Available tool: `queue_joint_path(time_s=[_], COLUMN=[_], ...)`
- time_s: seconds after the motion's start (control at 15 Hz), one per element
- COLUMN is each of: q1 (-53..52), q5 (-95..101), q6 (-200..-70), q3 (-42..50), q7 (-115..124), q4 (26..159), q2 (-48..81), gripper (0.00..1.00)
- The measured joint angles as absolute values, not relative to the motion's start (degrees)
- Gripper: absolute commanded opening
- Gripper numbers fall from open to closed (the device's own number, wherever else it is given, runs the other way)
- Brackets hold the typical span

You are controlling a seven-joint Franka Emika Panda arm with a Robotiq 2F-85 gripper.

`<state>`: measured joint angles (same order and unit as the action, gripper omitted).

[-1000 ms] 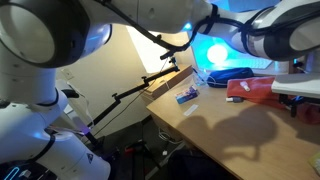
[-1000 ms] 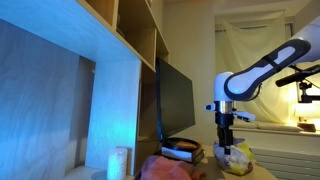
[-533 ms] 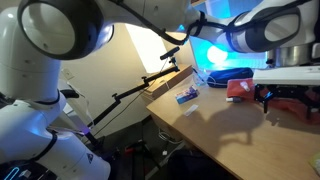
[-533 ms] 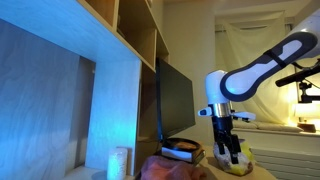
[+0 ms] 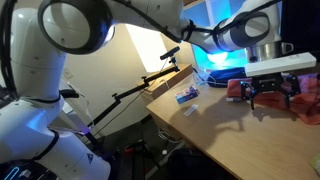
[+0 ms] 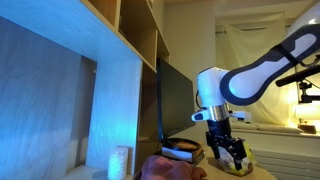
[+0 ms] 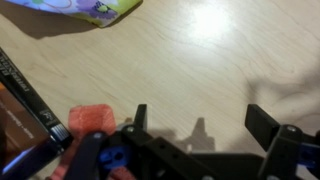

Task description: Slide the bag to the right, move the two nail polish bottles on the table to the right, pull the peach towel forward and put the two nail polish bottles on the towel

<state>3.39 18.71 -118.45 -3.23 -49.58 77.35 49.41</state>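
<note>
My gripper [image 7: 200,122] is open, and only bare wooden table shows between its two dark fingers. In both exterior views it hangs low over the table [image 5: 215,130], just beside the peach towel [image 5: 236,88]. A corner of that towel [image 7: 92,120] lies by my left finger in the wrist view. The yellowish opaque bag [image 7: 85,8] sits at the top edge of the wrist view. In an exterior view the bag [image 6: 243,163] lies just behind my gripper [image 6: 228,150]. I cannot make out the two nail polish bottles in any view.
A dark blue flat pouch [image 5: 228,73] lies behind the towel under blue light. A small blue-and-white packet [image 5: 187,95] rests near the table's edge. A dark monitor [image 6: 175,100] and wooden shelving [image 6: 130,60] stand beside the table.
The arm has swung across the table toward the towel, bringing the gripper from the frame's edge to just beside it. The jaws stayed open. Nothing on the table has moved.
</note>
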Motion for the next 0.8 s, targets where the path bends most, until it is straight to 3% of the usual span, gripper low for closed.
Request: queue_joint_path(time_s=[0.4,0.8], q1=[3.2,3.2], q5=[22.6,22.6], q6=[-133.2,-134.0], q3=[-3.2,-3.1], q7=[-58.3,-58.4], q4=[88.8,89.6], q2=[44.8,44.9], gripper=[1.0,1.0])
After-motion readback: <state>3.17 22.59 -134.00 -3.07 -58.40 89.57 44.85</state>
